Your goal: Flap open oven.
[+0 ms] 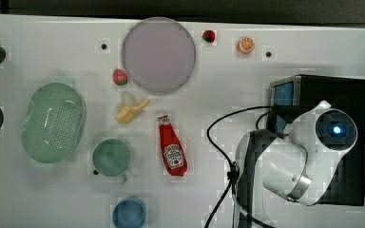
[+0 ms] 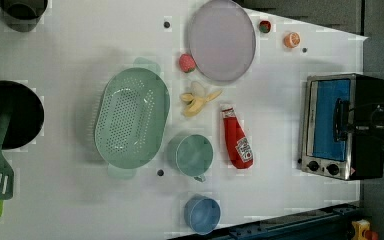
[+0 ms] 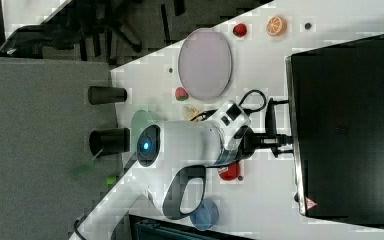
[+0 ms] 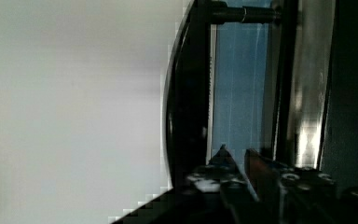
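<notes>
While the oven [image 2: 342, 127] door sits closed, the pincer [image 2: 341, 120] seemingly pinches its handle [image 4: 186, 102] (black bar)

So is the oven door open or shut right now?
Shut. In the left view the oven door sits flush in its silver frame, with the gripper at its handle.

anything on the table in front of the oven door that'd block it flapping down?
Nothing visible does. In the left view the white table in front of the black toaster oven's blue-tinted glass door is bare; the nearest thing, the red ketchup bottle, lies well apart toward the left view's left. The pincer is already at the bar handle.
</notes>
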{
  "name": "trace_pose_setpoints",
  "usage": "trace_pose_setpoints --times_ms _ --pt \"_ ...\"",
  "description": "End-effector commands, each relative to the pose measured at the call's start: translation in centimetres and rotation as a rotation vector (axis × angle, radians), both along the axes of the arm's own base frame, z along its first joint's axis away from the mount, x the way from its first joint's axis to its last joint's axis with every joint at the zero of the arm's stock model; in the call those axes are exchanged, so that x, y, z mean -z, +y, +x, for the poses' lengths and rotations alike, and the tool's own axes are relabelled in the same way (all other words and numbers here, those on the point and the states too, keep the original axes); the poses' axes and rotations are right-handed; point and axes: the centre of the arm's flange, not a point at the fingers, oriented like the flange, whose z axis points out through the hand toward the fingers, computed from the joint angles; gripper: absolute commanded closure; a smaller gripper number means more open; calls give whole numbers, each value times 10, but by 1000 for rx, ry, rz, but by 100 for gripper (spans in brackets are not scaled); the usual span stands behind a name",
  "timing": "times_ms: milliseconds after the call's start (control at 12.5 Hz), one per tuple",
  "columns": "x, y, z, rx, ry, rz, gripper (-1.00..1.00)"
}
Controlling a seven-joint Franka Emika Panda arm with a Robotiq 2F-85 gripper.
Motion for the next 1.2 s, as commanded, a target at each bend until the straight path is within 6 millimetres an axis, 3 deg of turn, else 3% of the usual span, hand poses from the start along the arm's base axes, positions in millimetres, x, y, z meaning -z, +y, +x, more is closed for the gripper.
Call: trace_pose_setpoints --times_ms 80,320,640,1200 --pt "-16 22 15 -63 -26 -59 65" --pt "-7 53 22 -65 4 -146 65" --pt "15 113 30 -75 21 -226 65" --pt "99 204 35 -60 31 -423 65"
